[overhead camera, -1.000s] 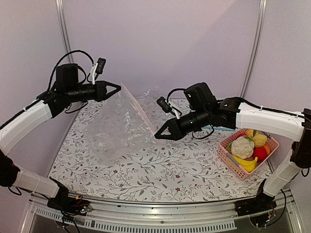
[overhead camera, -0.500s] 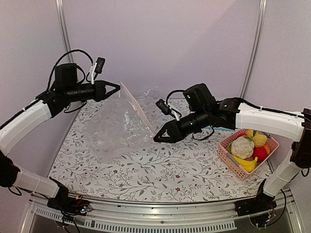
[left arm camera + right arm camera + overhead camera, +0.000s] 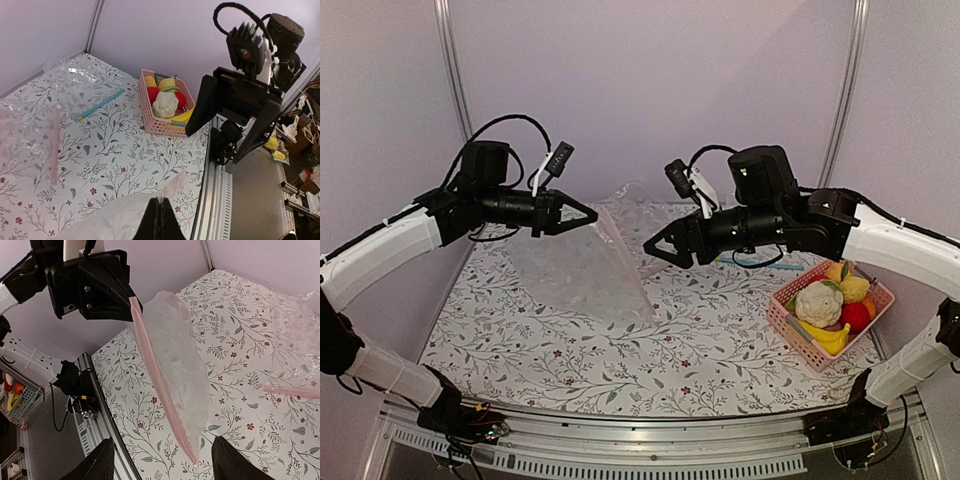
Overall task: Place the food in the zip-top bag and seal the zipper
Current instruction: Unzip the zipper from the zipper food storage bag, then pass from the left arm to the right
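The zip-top bag (image 3: 575, 270) is clear and crinkly, and hangs by one top corner from my left gripper (image 3: 588, 215), which is shut on it. Its zipper (image 3: 625, 268) looks like a pale pink strip (image 3: 156, 377) and slants down toward the table. My right gripper (image 3: 655, 250) stands open just right of that edge with nothing between its fingers (image 3: 97, 467). In the left wrist view the shut left gripper (image 3: 159, 220) pinches the bag (image 3: 107, 222). The food sits in a pink basket (image 3: 782, 320): cauliflower (image 3: 817, 302), banana (image 3: 826, 339), a red fruit (image 3: 857, 316) and a lemon (image 3: 855, 288).
A second crinkly clear bag (image 3: 635, 195) lies at the back of the flowered table. A teal strip (image 3: 100, 104) lies near the basket (image 3: 155, 125). Another bag with a pink strip (image 3: 292, 390) lies flat on the table. Metal rails run along the near edge.
My right gripper has opened, let go of the bag's lower corner and drawn back up and to the right. The left gripper has moved right with the bag, which now hangs from it alone.
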